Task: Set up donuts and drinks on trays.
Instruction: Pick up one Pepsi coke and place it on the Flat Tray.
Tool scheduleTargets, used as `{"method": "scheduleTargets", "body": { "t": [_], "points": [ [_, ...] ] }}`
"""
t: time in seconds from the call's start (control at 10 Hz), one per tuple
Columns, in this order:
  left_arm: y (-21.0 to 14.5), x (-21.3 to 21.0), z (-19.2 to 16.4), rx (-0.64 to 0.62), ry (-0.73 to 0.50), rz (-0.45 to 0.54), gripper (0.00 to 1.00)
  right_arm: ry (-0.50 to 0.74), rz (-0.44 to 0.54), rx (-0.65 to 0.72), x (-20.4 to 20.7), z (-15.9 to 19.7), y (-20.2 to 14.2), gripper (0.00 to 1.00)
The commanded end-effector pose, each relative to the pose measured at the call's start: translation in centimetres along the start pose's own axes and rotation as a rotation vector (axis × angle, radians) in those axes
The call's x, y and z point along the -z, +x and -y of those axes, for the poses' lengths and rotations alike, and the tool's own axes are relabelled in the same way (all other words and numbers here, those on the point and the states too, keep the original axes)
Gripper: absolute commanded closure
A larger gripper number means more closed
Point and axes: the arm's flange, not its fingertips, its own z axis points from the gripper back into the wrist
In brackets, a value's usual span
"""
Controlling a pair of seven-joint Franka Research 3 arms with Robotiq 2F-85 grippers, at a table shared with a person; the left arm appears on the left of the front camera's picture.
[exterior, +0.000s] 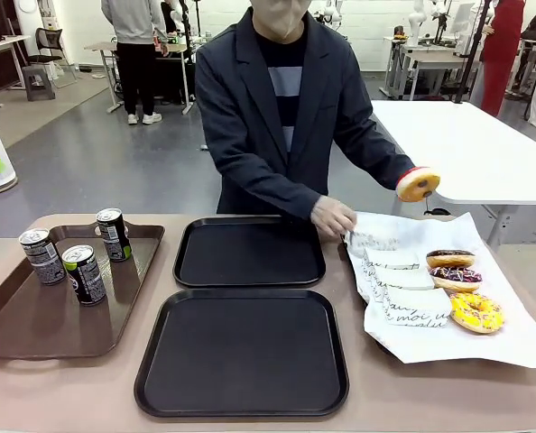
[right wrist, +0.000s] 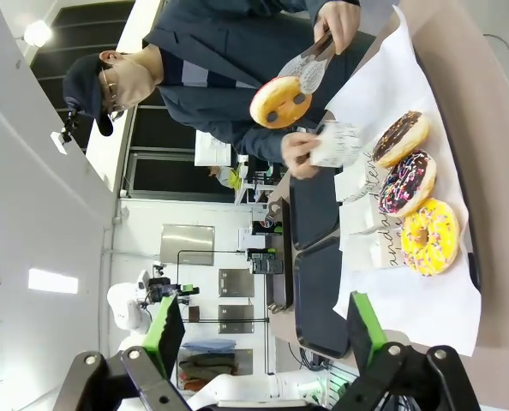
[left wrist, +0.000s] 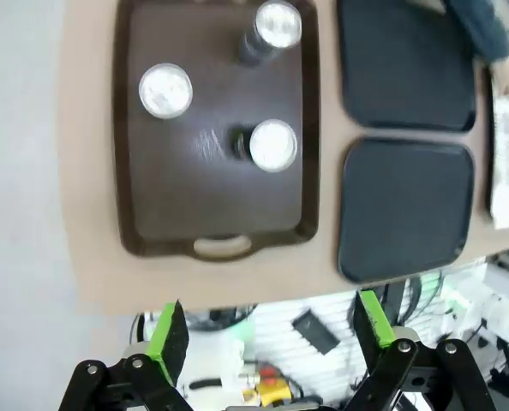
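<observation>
Two black trays lie bare mid-table, one far point(exterior: 249, 253) and one near point(exterior: 243, 352). Three drink cans point(exterior: 84, 273) stand on a brown tray at the left, seen from above as silver tops point(left wrist: 272, 144). Three donuts lie on white paper at the right: chocolate point(exterior: 450, 259), dark sprinkled point(exterior: 455, 276) and yellow sprinkled point(exterior: 476, 312). The person lifts an orange donut point(exterior: 418, 183) in tongs point(right wrist: 304, 70), while the other hand point(exterior: 333, 216) holds a paper sleeve point(exterior: 369, 240). My left gripper point(left wrist: 270, 334) hangs open high above the table's near edge. My right gripper point(right wrist: 264, 332) is open, well off the donuts point(right wrist: 406, 181).
The long brown tray point(exterior: 42, 325) takes up the table's left end. A white paper sheet point(exterior: 485, 347) with lettered sleeves point(exterior: 403, 280) covers the right end. The person stands close at the far edge behind the far tray. Another white table stands beyond at the right.
</observation>
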Motion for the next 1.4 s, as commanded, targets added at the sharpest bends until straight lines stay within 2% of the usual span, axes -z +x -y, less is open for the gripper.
{"method": "scheduleTargets", "body": {
  "t": [0.0,0.2,0.6,0.8,1.3],
  "points": [
    [1.8,1.8,2.5,0.015,0.042,-0.098,0.0,0.007,0.001,-0.006,-0.2,0.2,0.0,0.0],
    [2.1,6.1,4.6,0.05,0.132,-0.094,0.0,0.007,0.001,-0.006,-0.2,0.2,0.0,0.0],
    [3.5,14.2,4.8,0.033,0.162,-0.031,0.0,0.007,0.001,-0.006,-0.2,0.2,0.0,0.0],
    [4.1,16.5,4.5,0.058,0.177,0.043,0.0,0.007,0.001,-0.006,-0.2,0.2,0.0,0.0],
    [5.6,20.7,4.6,0.071,0.23,0.037,0.0,0.007,0.001,-0.006,-0.2,0.2,0.0,0.0]
  ]
}}
